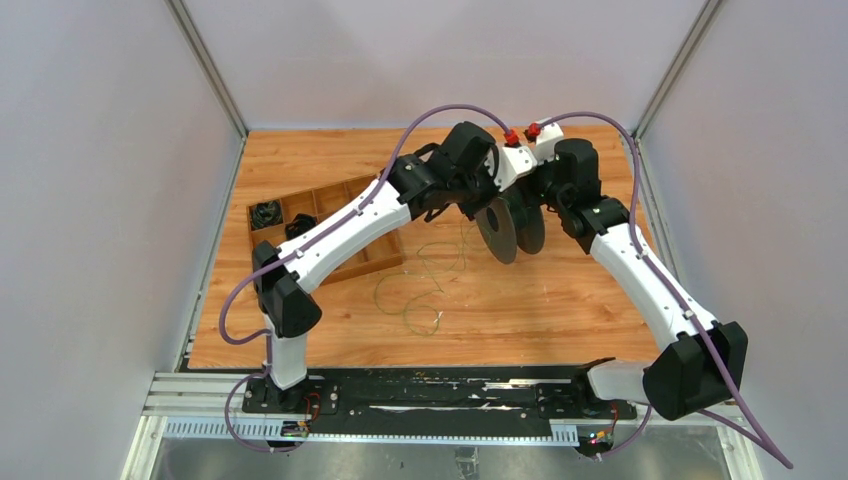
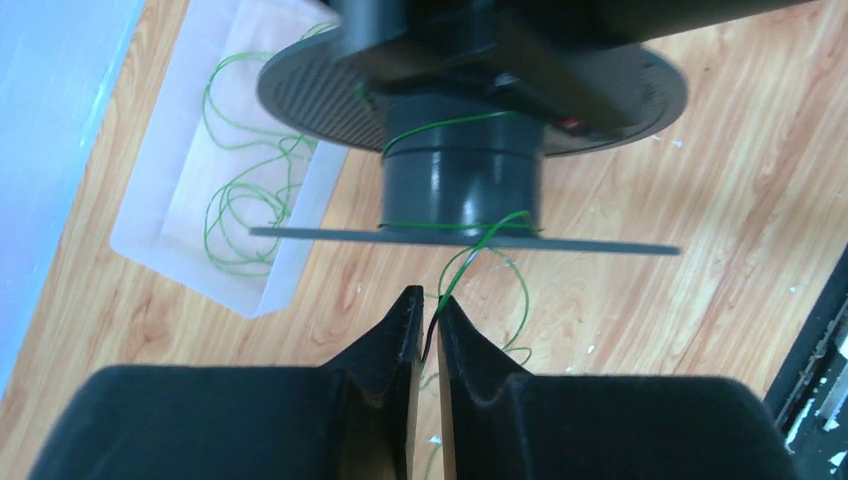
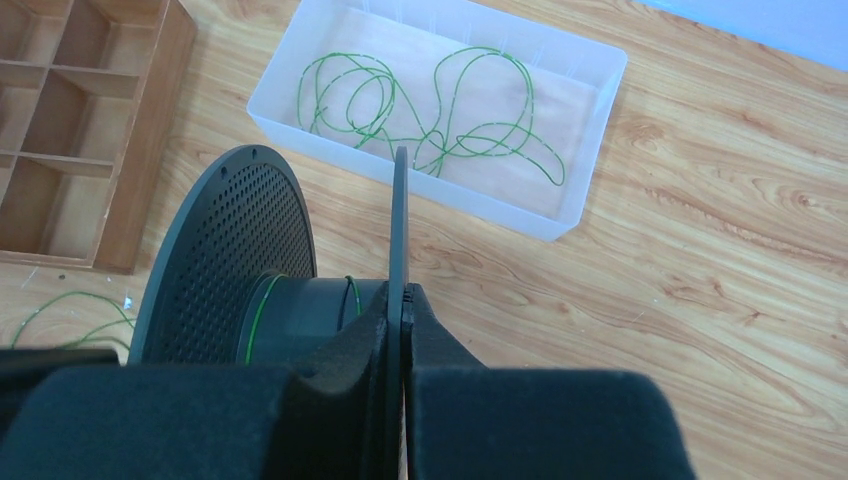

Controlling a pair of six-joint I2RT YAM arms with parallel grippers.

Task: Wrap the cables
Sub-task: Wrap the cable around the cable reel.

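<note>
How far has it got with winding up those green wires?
Barely begun. Done: a few turns of green cable sit on the spool hub. In hand: the right gripper clamps the spool's thin flange, and the left gripper pinches the cable close to it. Left: loose loops on the table and more in the clear tray.

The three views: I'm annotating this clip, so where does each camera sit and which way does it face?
Top external: above and behind the robot, looking down at the table; the left arm and right arm meet at the spool.
Left wrist: on the left arm, facing the spool side-on past the left gripper, a cable passing between its nearly closed fingers.
Right wrist: on the right arm, looking along the right gripper, clamped on the spool's flange edge.
Shared: both wrist views show the spool and the clear bin.
</note>
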